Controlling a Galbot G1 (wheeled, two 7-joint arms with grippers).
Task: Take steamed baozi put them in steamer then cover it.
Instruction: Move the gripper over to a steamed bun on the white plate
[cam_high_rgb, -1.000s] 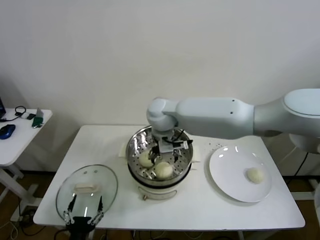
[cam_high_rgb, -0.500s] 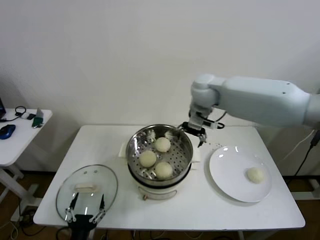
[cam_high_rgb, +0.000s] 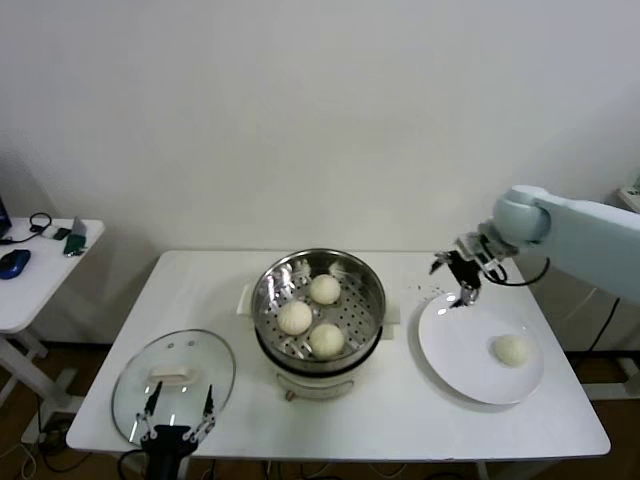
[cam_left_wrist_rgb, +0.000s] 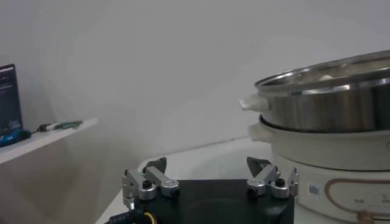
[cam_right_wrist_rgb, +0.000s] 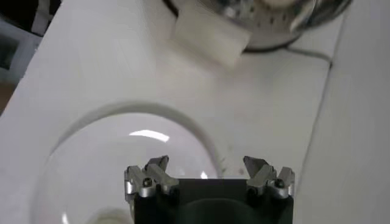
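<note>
Three cream-white baozi (cam_high_rgb: 324, 289) (cam_high_rgb: 294, 317) (cam_high_rgb: 327, 340) lie on the perforated tray of the shiny steamer (cam_high_rgb: 372, 283) at the table's middle. A fourth baozi (cam_high_rgb: 510, 349) lies on the white plate (cam_high_rgb: 455, 345) at the right. My right gripper (cam_high_rgb: 456, 279) is open and empty, above the plate's far left rim, between steamer and baozi. The glass cover (cam_high_rgb: 174, 380) with its white bar handle lies flat at the front left. My left gripper (cam_high_rgb: 180, 415) is open and empty, low at the table's front edge by the cover. The steamer also shows in the left wrist view (cam_left_wrist_rgb: 329, 109).
A small side table (cam_high_rgb: 35, 270) with a mouse and cables stands at the far left. The steamer's white side handle (cam_right_wrist_rgb: 210, 36) shows in the right wrist view, beyond the plate's rim (cam_right_wrist_rgb: 183, 125). A wall runs behind the table.
My right gripper left a third baozi in the steamer, rose out of it and swung right to above the plate's left rim. The left arm barely moved.
</note>
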